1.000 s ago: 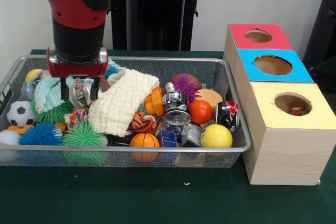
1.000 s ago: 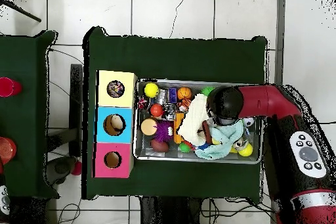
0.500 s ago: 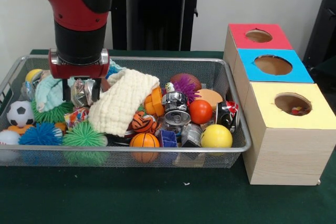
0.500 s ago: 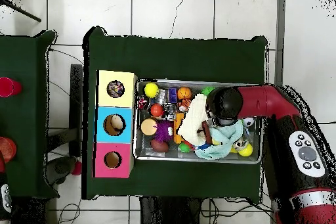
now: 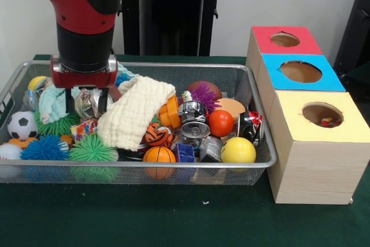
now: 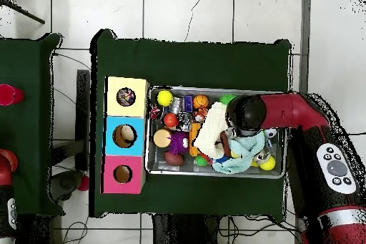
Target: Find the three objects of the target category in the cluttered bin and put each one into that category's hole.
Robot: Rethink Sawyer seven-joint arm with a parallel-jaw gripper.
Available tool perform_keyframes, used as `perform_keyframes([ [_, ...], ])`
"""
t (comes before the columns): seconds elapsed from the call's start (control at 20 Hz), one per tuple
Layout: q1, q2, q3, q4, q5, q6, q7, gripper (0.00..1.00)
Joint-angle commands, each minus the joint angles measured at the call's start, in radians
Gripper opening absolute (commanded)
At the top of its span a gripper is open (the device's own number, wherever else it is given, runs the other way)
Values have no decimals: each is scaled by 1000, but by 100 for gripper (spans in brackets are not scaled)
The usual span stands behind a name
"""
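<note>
since a second ago the arm has not moved in the front view, and the crumpled shiny can point(image 5: 87, 101) between its fingers has stayed still too. the gripper point(image 5: 85, 101) hangs over the far left part of the wire bin point(image 5: 139, 167), its two dark fingers set either side of the can and pinching it. the can sits just above a pale green cloth point(image 5: 53, 102) and beside a folded cream waffle towel point(image 5: 134, 111). it looks like thin crushed metal: light, stiff in its creases, smooth and likely slippery, so i judge a hold across its dented middle safer than one on the rim. two more crushed cans seem to lie in the middle of the bin, one upright with its round top showing point(image 5: 193, 118) and a smaller grey one point(image 5: 210, 149) near the front wall; a dark printed can point(image 5: 251, 126) leans by the right wall. around them are hard smooth balls, red point(image 5: 220, 122), yellow point(image 5: 237, 150) and a small basketball point(image 5: 159, 155), plus soft spiky rubber balls in green point(image 5: 91, 150) and blue point(image 5: 44, 148). right of the bin stand three wooden boxes with round holes, topped red point(image 5: 284, 40), blue point(image 5: 300, 72) and yellow point(image 5: 321, 116). from overhead the arm's round wrist point(image 6: 245, 114) hides the can.
</note>
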Motion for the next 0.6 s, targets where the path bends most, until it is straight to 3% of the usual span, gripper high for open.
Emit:
perform_keyframes([
  [0.05, -39, 37, 98, 30, -100, -179, -292, 100],
  [0.4, -33, 20, 101, 30, -108, -185, -275, 100],
  [0.6, -44, 44, 98, 38, -57, -194, -181, 100],
])
